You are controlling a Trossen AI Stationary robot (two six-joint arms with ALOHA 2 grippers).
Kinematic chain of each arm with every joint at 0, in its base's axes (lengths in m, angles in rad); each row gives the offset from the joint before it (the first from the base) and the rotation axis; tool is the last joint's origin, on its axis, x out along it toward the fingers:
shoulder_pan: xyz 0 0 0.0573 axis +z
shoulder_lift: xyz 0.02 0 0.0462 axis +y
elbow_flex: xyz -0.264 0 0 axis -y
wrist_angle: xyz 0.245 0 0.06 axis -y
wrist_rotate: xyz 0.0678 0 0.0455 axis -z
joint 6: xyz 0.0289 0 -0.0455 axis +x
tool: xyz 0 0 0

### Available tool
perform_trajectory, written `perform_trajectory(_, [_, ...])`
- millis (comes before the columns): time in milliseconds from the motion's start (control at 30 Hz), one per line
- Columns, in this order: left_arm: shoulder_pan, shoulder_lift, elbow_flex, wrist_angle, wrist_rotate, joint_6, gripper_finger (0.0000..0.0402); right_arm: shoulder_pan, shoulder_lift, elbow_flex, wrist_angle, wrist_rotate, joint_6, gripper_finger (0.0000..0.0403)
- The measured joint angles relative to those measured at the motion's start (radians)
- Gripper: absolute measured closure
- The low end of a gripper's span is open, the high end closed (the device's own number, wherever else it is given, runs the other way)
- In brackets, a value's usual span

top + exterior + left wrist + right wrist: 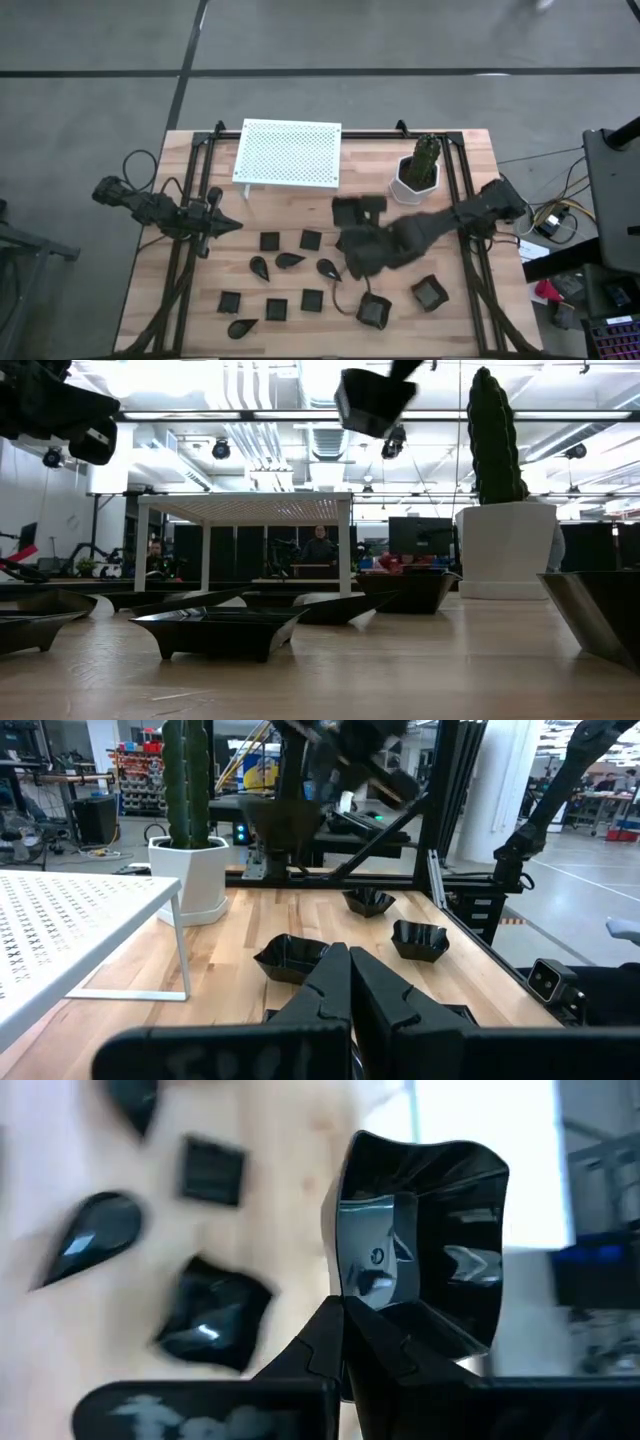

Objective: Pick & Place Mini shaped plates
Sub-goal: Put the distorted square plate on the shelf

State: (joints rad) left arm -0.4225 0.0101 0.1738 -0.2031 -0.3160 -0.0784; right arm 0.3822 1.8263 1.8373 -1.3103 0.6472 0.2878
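The mini shaped plates are small black dishes spread over the wooden table: flat squares [270, 240], teardrops [290, 260] and raised-rim squares [429, 292]. My right gripper [355, 262] hovers over the table's middle, shut on one raised-rim square dish [425, 1230]. That dish shows high in the air in the low view [375, 400]. My left gripper [232, 226] waits shut over the table's left part, touching nothing. My right gripper pinches the raised-rim square dish by one side wall [350, 1275] between its two fingers. The dish is lifted clear, high above the table, and tilted, with its hollow side turned toward the wrist camera.
A white perforated rack [288, 153] stands at the far edge, and a white pot with a green cactus [418, 172] stands right of it. Another raised-rim dish [358, 210] sits below the right gripper. Dark frame rails [455, 190] run along both sides.
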Motion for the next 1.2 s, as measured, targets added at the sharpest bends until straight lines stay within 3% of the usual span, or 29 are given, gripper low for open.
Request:
perform_trajectory(333, [0.0,0.0,0.0,0.0,0.0,0.0,0.0401,-0.185,0.0,0.105,0.025,0.056,-0.262,0.0394])
perform_trajectory(633, [0.0,0.0,0.0,0.0,0.0,0.0,0.0401,-0.317,0.0,0.075,0.193,0.054,-0.447,0.0394])
perform_trajectory(867, [0.0,0.0,0.0,0.0,0.0,0.0,0.0401,-0.42,0.034,0.059,0.297,-0.019,-0.568,0.0394])
perform_trajectory(1200, [0.0,0.0,0.0,0.0,0.0,0.0,0.0401,-0.521,0.066,0.059,0.33,-0.114,-0.584,0.0394])
